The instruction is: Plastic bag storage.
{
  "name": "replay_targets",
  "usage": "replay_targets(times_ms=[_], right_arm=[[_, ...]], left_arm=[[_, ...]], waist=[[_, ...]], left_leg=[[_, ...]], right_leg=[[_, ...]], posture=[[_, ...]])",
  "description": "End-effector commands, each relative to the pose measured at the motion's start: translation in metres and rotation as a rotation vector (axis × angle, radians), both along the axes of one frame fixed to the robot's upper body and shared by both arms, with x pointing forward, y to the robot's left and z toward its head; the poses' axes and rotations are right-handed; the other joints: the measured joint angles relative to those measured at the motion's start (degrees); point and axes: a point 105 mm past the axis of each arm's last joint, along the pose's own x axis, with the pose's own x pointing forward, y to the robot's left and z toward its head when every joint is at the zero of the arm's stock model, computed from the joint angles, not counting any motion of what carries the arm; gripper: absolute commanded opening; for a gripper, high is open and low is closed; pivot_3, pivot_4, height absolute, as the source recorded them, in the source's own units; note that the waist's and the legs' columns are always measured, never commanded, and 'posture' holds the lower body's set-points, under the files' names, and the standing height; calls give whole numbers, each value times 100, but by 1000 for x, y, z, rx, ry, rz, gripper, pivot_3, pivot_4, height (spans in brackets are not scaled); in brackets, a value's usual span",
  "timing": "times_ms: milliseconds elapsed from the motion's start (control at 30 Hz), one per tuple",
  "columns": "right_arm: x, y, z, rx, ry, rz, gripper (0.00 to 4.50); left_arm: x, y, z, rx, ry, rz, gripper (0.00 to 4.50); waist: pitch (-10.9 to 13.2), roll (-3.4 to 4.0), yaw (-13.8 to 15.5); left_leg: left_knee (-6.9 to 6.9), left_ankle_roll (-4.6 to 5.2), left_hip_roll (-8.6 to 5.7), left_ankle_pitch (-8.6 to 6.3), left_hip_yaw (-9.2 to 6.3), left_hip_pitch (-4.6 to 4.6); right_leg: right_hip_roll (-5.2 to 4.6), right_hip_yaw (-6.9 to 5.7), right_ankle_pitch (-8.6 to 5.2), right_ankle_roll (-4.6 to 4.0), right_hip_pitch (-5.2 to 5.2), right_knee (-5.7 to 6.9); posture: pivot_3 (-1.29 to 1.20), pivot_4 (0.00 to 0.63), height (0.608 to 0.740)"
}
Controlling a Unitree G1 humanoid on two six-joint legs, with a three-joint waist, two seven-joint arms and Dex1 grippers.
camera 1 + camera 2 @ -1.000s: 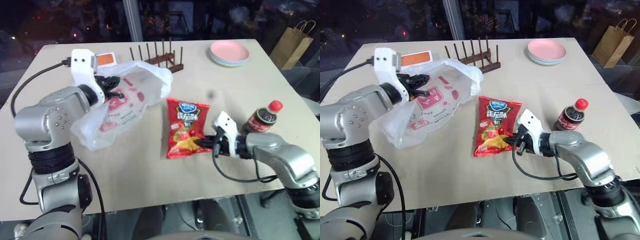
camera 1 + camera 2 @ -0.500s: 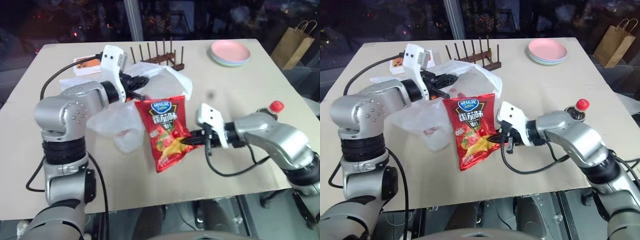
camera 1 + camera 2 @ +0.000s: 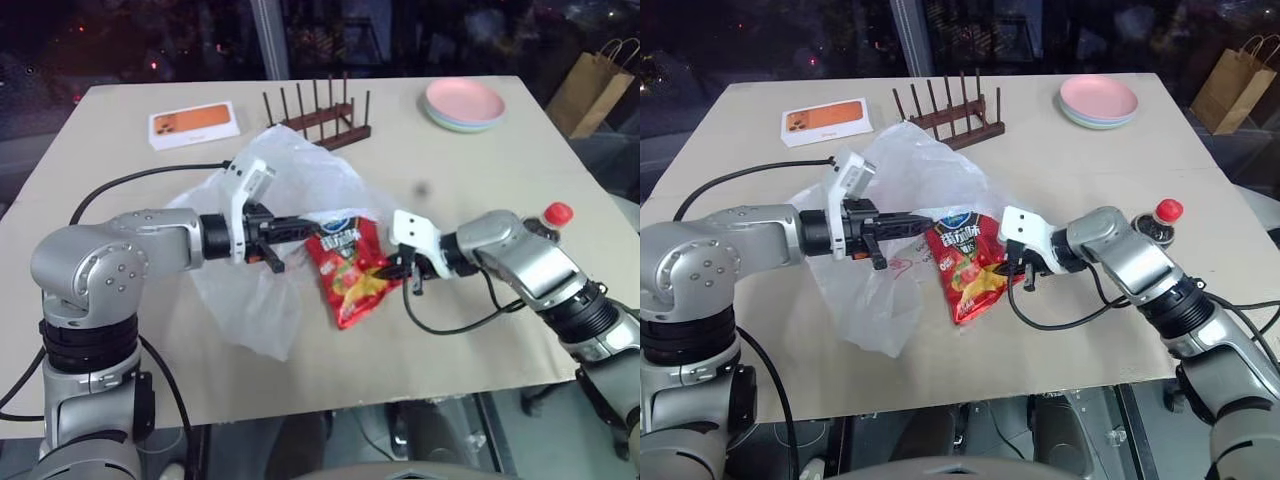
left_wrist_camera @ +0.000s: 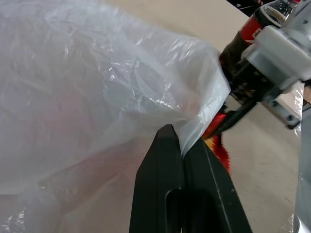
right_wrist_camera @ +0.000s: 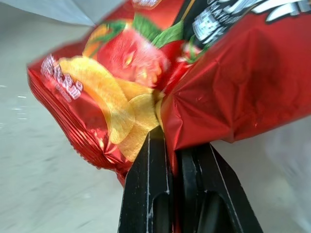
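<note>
We can make out very little lettering: the red chip packet [image 3: 968, 268] carries a blue oval brand badge near its top and white characters beside it, but none of it reads clearly (the right wrist view shows only blurred white glyphs). The plastic bag [image 3: 908, 190] shows faint red print that we cannot read.

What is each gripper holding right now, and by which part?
The left gripper is shut on the plastic bag, pinching a thin edge of its film. The right gripper is shut on the chip packet, clamped at the packet's side edge.
</note>
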Motion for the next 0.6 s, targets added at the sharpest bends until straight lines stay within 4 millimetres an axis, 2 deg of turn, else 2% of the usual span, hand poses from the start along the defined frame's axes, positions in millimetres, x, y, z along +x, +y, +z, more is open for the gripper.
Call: replay_targets(times_ms=[33,333,433,500,533,600], right_arm=[[12,17,29,99,-52,-77,43],[14,73,34,229,46,-234,43],[18,100,40,284,66,-288,43],[9,125,35,310,98,-225,43],[0,135,28,310,121,-175,375],[-8,141,20,304,133,-128,977]], left_arm=[[-3,-11,14,-64,-10,-43,0],[2,-22,20,-153,34,-6,0],[10,-22,18,-167,34,61,0],[15,-19,16,-188,41,117,0],[16,-17,15,-204,42,138,0],[18,-16,17,-243,44,161,0]], waist=[[0,0,-13],[0,2,-14],[0,2,-23],[-1,2,-20],[-1,3,-21],[-1,3,-8]], left_leg=[[1,0,0,0,-1,1],[3,-3,-1,1,-11,6],[2,-4,-2,2,-12,9],[1,-25,-2,14,-11,10],[1,-30,-2,17,-9,10],[-2,-28,-4,16,-3,10]], right_leg=[[1,0,0,0,0,3],[0,11,0,-2,-3,14],[0,13,1,-2,-4,17],[2,11,1,-3,-6,20],[3,10,1,-3,-6,20],[2,9,1,-3,-5,18]], posture=[[0,150,740],[0,150,740],[0,150,740],[0,150,740],[0,150,740],[0,150,740]])
